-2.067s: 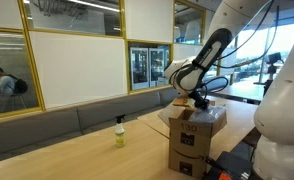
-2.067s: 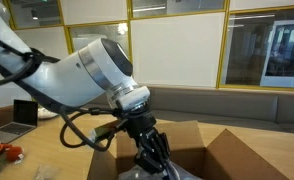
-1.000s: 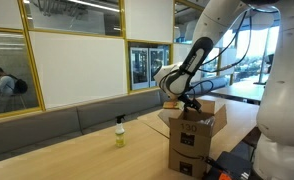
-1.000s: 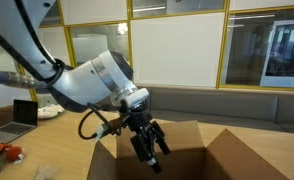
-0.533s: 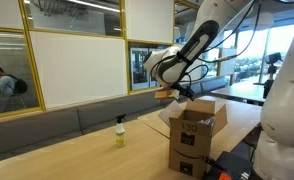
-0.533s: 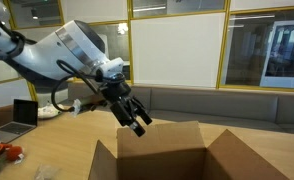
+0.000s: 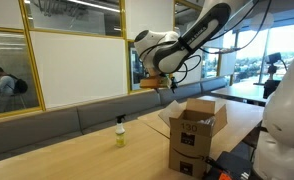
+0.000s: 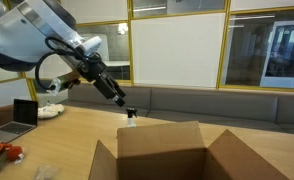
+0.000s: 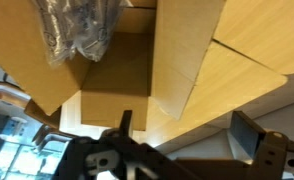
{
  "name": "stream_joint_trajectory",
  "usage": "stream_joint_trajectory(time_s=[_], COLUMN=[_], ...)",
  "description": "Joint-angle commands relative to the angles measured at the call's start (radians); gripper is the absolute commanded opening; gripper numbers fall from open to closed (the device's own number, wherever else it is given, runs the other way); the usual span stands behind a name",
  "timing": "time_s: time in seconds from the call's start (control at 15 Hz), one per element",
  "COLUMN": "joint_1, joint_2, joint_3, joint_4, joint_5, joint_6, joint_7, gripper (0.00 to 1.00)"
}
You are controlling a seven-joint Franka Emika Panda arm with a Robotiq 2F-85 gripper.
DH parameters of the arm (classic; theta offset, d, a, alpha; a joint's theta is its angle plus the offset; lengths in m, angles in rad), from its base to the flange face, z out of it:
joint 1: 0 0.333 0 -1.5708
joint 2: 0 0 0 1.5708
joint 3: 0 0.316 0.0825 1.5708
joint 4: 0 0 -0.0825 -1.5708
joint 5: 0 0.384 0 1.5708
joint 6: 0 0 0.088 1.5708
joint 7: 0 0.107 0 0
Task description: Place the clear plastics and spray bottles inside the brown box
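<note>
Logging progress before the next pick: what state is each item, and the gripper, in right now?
brown box: upright on the table, top flaps open.
clear plastics: crumpled, lying inside the box.
spray bottle: upright on the table, outside the box.
gripper: open, holding nothing, up in the air.

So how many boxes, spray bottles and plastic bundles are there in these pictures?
Brown box: 1
Spray bottle: 1
Clear plastic bundle: 1
Total: 3
</note>
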Motion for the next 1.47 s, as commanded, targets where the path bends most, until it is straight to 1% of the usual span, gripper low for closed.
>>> stream_joint_trajectory(time_s=[0.0, 0.27, 0.47, 0.6, 0.67, 1.07, 1.27, 1.4], joint_1=[0.013, 0.026, 0.043, 0.061, 0.106, 0.240, 0.280, 0.262], joint_2=[-0.032, -0.009, 0.029, 0.070, 0.104, 0.294, 0.412, 0.494], joint_3=[0.006, 0.030, 0.067, 0.098, 0.083, 0.150, 0.214, 0.294], joint_4=[-0.041, -0.108, -0.138, -0.139, -0.132, -0.092, -0.056, -0.022], joint_5=[0.046, 0.100, 0.156, 0.208, 0.214, 0.325, 0.395, 0.447], joint_6=[0.184, 0.435, 0.605, 0.696, 0.736, 0.950, 1.035, 1.071], joint_7=[-0.067, -0.088, -0.129, -0.178, -0.184, -0.311, -0.410, -0.503], gripper=[1.00, 1.00, 1.00, 1.00, 1.00, 1.00, 1.00, 1.00])
